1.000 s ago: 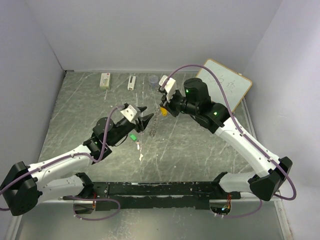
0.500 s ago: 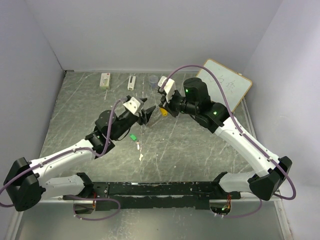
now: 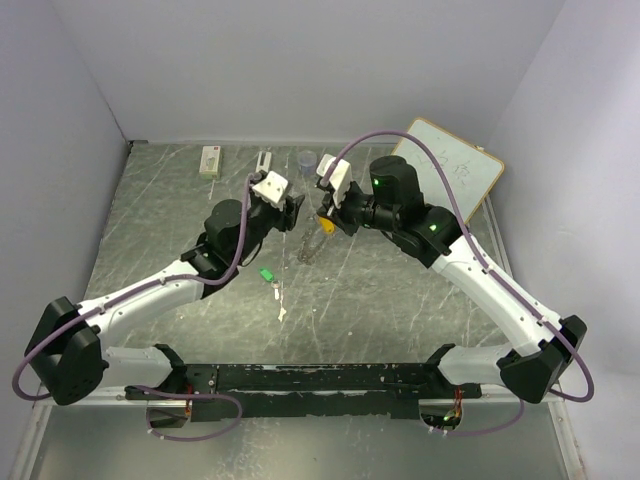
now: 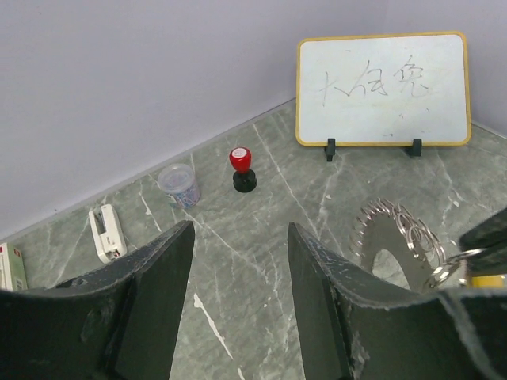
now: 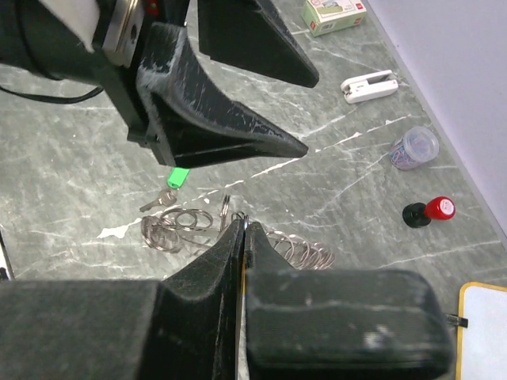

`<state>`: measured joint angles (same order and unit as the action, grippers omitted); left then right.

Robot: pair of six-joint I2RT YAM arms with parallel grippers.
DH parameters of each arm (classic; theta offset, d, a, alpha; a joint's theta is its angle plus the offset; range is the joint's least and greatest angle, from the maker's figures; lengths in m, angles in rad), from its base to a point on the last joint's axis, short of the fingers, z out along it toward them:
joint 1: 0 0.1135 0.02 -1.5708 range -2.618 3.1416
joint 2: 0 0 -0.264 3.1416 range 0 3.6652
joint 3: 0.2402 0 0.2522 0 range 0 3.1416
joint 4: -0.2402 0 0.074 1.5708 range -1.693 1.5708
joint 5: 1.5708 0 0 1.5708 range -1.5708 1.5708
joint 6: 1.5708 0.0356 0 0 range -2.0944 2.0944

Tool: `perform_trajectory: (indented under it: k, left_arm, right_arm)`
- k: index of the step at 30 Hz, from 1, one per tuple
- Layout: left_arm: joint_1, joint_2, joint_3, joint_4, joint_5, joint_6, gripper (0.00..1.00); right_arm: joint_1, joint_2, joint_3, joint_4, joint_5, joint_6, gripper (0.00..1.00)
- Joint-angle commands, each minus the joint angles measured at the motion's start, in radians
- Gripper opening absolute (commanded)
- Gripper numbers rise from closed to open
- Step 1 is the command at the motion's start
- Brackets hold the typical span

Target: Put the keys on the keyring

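Note:
My right gripper point(image 3: 322, 215) point(image 5: 244, 226) is shut on the yellow-headed key point(image 3: 328, 225), with a small wire loop poking out past its tips. The silver ridged keyring point(image 3: 305, 248) point(image 4: 384, 229) trails down from those tips, and its loops point(image 5: 170, 226) spread below them. The green-headed key point(image 3: 266, 274) point(image 5: 176, 177) lies on the table beside those loops. My left gripper point(image 3: 292, 212) point(image 4: 241, 229) stands open and holds nothing. It hovers just left of the right gripper, with the keyring off its right finger point(image 4: 317, 285).
A whiteboard point(image 3: 448, 165) point(image 4: 382, 89) leans at the back right. Along the back wall stand a red-capped black knob point(image 4: 242, 168) point(image 5: 428, 210), a small cup point(image 3: 306, 158) point(image 4: 178, 184), a white clip-like tool point(image 3: 263, 163) point(image 5: 369, 85) and a small box point(image 3: 210, 160).
My left arm has swung back toward the back wall, and its jaws have spread a little. The right gripper has barely moved.

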<state>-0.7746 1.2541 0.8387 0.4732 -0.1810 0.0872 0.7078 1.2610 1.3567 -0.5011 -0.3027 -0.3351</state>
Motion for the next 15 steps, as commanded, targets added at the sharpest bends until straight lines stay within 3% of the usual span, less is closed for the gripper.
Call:
perform_trajectory:
  k: [1, 10, 15]
  left_arm:
    - [0.035, -0.015, 0.025, 0.017, 0.084, -0.036, 0.61]
    - [0.047, -0.044, -0.032, 0.081, 0.359, -0.062, 0.58]
    - [0.048, -0.087, -0.071, 0.095, 0.384, -0.095, 0.57]
  right_arm:
    - [-0.003, -0.032, 0.002, 0.01, -0.012, -0.016, 0.0]
    - [-0.003, -0.027, 0.004, 0.009, -0.002, -0.014, 0.0]
    - [-0.003, -0.024, 0.006, 0.01, 0.002, -0.012, 0.0]
